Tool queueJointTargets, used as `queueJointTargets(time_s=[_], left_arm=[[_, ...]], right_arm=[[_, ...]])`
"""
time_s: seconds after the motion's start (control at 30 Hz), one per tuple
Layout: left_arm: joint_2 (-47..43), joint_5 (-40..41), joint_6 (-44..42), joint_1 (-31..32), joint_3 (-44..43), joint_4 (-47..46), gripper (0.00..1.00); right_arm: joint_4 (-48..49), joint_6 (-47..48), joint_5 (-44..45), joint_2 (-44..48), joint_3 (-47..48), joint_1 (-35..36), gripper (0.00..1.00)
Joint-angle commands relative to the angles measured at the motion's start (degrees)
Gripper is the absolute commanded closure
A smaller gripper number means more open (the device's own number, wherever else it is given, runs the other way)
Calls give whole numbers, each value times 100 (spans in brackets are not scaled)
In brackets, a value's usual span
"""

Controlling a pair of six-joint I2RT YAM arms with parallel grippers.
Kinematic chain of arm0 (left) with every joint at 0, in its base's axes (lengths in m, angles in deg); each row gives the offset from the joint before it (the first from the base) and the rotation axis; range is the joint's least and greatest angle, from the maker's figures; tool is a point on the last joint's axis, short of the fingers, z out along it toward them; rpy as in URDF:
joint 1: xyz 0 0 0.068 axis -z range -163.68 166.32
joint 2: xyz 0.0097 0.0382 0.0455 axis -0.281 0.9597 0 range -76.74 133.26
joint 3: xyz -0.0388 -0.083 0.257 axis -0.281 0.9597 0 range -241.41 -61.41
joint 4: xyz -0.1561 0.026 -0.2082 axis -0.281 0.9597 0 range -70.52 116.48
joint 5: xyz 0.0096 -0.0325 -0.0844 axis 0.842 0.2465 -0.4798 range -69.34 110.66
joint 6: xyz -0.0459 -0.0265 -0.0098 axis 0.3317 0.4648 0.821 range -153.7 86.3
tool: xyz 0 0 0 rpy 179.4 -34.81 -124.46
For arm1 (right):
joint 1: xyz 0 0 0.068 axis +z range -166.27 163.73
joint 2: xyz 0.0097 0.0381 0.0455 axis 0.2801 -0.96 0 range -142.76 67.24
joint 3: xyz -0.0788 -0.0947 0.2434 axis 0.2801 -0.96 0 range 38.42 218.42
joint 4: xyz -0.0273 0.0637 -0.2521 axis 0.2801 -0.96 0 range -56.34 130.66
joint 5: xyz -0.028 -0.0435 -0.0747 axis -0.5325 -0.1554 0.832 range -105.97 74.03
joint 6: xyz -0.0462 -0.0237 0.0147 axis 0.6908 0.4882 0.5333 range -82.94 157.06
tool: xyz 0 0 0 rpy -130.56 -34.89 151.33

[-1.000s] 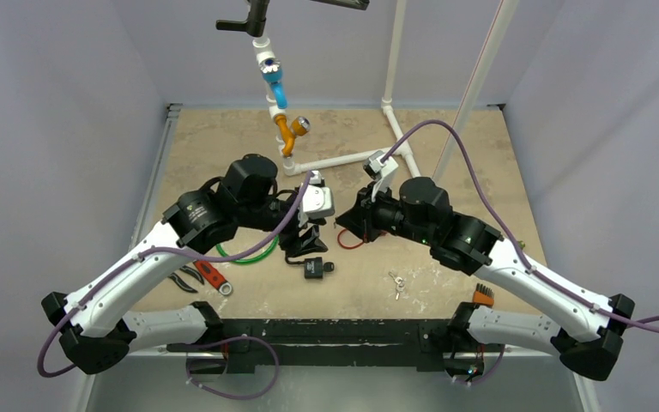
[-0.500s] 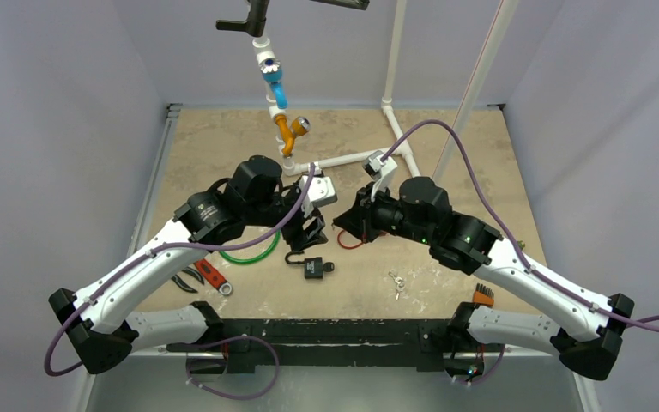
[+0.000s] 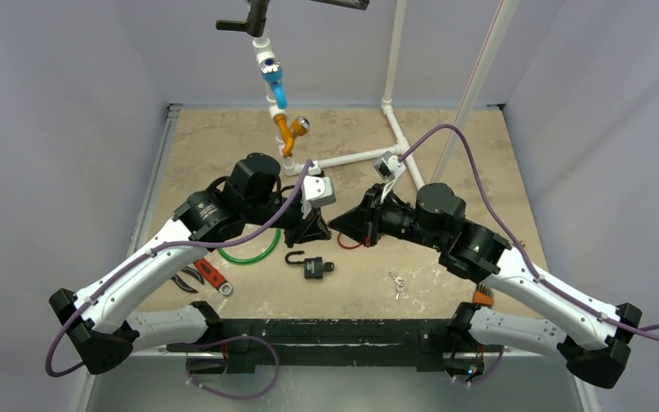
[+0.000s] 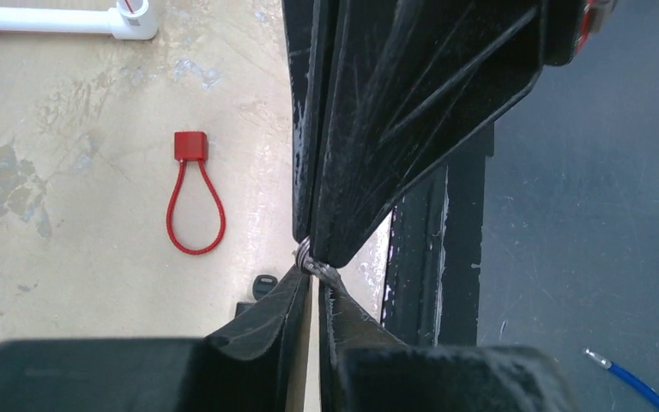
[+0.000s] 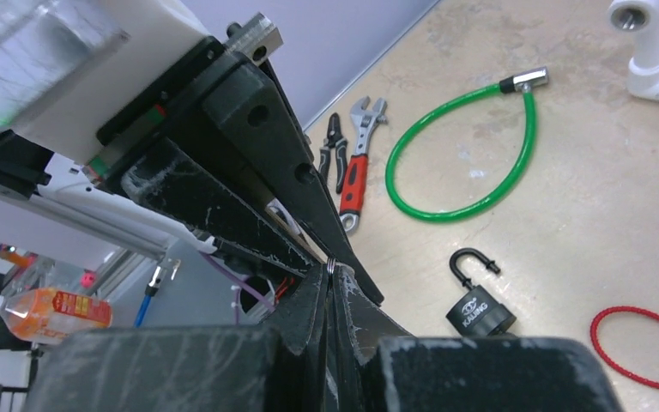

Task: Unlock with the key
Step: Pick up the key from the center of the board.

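Metal ring [image 4: 312, 261] sits pinched mid-air by the right gripper [image 5: 332, 281] and left gripper [image 4: 316, 290], fingers pressed together tip to tip, while the padlock [image 3: 312, 268] lies on the table [image 3: 223, 146] just below them toward the near edge, shackle angled far-left, marginally nearer the left arm.

Overhead plus 2 wrists, sharing red loop [image 4: 190, 146].

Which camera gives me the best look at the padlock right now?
Right wrist: the padlock lies close and unobstructed, with its shackle open and its branding visible. The top external view shows the padlock whole but small. The left wrist view shows at most a dark sliver beside the left end effector's fingers; can't confirm it.
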Motion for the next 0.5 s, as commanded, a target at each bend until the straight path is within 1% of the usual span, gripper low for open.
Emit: queueJointTargets(time_s=[0.0,0.03,0.2,0.3,0.33,0.4,0.47], left_arm=[[-113,-227,-87,-38,-59,-181,98],[-123,-217,-100,-47,-59,-189,100],[-285,-270,9,-239,18,-157,100],[-400,-480,135,-396,63,-100,100],[-431,-555,113,-422,64,-22,94],[-466,-699,-77,-427,56,223,76],[-527,-695,-250,-427,129,237,61]], right_arm=[[446,-265,-199,52,-100,36,100],[455,-278,-196,68,-109,37,100],[403,-291,-124,88,-129,37,100],[350,-247,-67,99,-84,36,100],[337,-221,-64,100,-63,36,100],[348,-205,-144,72,3,36,100],[467,-218,-358,43,48,43,100]])
